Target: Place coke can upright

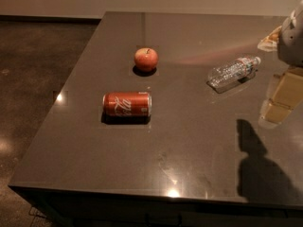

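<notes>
Red aluminium, flat on its side: the coke can [127,104] lies left of centre on the dark glossy worktop [199,141], with its silver ends facing left and right and nothing touching it. My claw [283,97] hangs at the far right edge, well apart from the can, and it is spread wide open.

The step in hand, as I judge it, is the reach. I'd swing left on the near side of the clear plastic bottle [233,72], so I don't nudge it. I'd come down over the can's middle and grip across the barrel, not end to end. A lying can rolls on a slick top, so I'd close squarely and lightly; thin metal dents. After that comes a lift and a quarter turn until 1 silver end faces down. I'd set it on bare worktop, clear of the apple [146,59] just behind, and let go only once it sits flat.
</notes>
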`<state>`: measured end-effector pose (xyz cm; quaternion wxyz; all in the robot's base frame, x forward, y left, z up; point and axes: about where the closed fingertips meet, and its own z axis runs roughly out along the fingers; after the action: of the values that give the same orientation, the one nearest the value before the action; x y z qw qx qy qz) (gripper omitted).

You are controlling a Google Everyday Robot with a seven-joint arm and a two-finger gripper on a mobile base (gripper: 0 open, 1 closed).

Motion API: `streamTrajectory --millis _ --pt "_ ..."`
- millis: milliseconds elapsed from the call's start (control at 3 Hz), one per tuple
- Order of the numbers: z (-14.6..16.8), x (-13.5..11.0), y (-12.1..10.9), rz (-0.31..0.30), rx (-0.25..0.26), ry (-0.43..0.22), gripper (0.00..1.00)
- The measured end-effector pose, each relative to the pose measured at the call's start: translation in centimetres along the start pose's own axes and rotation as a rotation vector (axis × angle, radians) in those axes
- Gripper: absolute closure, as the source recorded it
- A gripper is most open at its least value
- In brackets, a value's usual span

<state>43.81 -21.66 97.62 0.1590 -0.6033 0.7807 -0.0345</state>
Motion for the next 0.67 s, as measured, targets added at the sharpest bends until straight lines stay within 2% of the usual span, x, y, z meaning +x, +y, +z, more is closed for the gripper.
streamTrajectory --millis 333,667 --pt "-0.1 -0.8 -0.1 -0.001 0.009 -0.003 0.00" --pt "0.0 -3.0 -0.2 -0.022 0.018 0.003 0.00"
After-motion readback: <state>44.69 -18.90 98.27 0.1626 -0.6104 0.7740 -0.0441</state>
